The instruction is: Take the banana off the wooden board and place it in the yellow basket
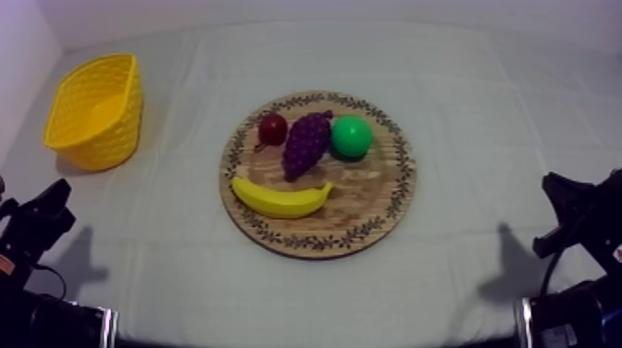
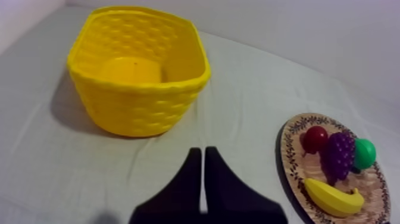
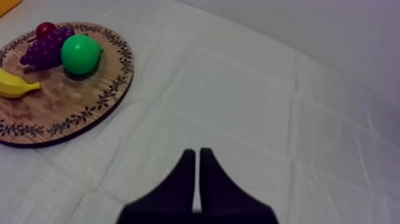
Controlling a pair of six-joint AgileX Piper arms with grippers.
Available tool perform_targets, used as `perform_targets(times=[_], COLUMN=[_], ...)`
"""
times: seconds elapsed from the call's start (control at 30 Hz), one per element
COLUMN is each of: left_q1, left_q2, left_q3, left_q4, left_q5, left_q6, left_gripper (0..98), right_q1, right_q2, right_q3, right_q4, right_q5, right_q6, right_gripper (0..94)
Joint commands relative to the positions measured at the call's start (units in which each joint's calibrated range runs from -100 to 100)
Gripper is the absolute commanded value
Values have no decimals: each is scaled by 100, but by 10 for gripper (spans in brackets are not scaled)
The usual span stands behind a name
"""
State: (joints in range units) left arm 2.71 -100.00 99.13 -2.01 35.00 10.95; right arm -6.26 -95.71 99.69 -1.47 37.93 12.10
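The banana [image 1: 280, 198] lies flat on the wooden board [image 1: 375, 211], on the board's near half, with both its ends turned up toward the board's middle. On the board's far half, behind the banana, sit a small red fruit [image 1: 272, 129], a bunch of grapes [image 1: 305, 143] and a round green fruit [image 1: 351, 136] in a row, the grapes in the middle and closest to the banana.

The yellow basket [image 1: 93, 111] stands upright on the tabletop [image 1: 481, 111], off the board's left and far side, well apart from the board.

The left tool [image 2: 200, 152] hangs over bare cloth off the board's left side, on the near side of the basket. Its two fingers lie together as a narrow wedge with nothing between them. It is well apart from the banana.

The right tool [image 3: 197, 152] hangs over bare cloth off the board's right side, fingers likewise pressed together on nothing. The banana is well apart from it, on the part of the board away from this tool.
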Motion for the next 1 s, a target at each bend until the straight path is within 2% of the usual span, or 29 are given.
perform_targets(times=[0.0,0.97], left_q1=[1,1], left_q2=[0,0], left_q3=[-2,-2], left_q4=[-2,-2], left_q5=[0,0], left_q6=[1,-64], left_gripper=[1,1], right_q1=[-1,-1], right_q2=[-4,-4], right_q3=[-3,-3], right_q4=[-2,-2], right_q5=[5,5], right_q6=[-1,-1], right_gripper=[5,5])
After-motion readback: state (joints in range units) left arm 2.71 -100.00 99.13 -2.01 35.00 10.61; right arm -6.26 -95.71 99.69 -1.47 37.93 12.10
